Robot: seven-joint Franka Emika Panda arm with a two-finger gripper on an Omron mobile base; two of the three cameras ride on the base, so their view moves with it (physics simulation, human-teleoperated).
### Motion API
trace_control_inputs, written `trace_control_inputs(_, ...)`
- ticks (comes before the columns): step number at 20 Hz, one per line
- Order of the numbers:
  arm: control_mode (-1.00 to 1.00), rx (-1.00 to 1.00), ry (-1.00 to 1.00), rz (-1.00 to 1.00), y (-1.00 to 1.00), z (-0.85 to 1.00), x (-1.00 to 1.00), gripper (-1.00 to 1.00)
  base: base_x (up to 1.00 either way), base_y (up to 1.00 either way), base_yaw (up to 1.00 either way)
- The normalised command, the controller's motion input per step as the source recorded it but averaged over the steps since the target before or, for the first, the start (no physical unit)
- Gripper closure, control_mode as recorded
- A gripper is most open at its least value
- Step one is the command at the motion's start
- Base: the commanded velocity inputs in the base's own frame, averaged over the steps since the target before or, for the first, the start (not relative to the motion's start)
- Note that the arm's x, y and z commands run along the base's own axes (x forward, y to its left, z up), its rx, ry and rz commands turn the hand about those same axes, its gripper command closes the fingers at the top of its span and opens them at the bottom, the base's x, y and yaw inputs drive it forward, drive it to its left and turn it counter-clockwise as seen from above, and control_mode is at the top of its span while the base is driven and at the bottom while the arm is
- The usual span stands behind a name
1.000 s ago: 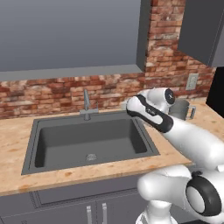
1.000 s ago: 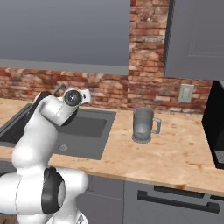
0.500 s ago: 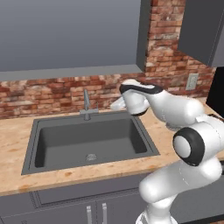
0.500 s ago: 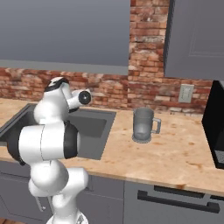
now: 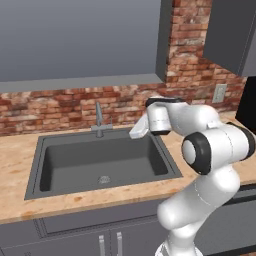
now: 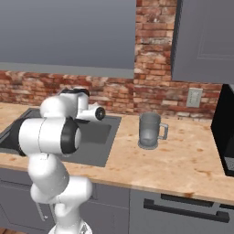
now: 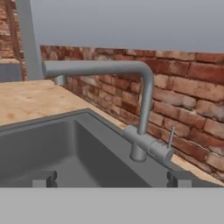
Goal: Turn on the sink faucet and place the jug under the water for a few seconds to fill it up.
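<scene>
A: Pincer check first — jaws spread wide, nothing between them, the two dark tips framing the sink faucet dead ahead in the hand view.

B: What changed? From the left base view the arm reaches over from the right side of the table toward the back of the sink; a second ago the hand already hung by the sink's back right corner.

A: Agreed. So it is going for the tap first, which I judge to be the right order. The basin is dry, no water falling from the spout.

B: And the jug?

A: Upright on the table, well apart from the hand, at about three o'clock of the sink in the right base view, handle pointing right. Untouched.

B: Smallest thing: the side lever?

A: Thin rod standing up from the tap's base, at four o'clock of the spout's stem. The hand looks near it, not touching. Next move probably means nudging that lever.
</scene>
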Motion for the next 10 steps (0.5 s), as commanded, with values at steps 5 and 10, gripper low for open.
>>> trace_control_inputs(5, -1.0, 0.0, 0.0, 0.04, 0.04, -0.07, 0.25, -1.0, 0.0, 0.0, 0.0)
trace_control_inputs(10, -1.0, 0.0, 0.0, 0.02, 0.13, 0.0, 0.35, -1.0, 0.0, 0.0, 0.0)
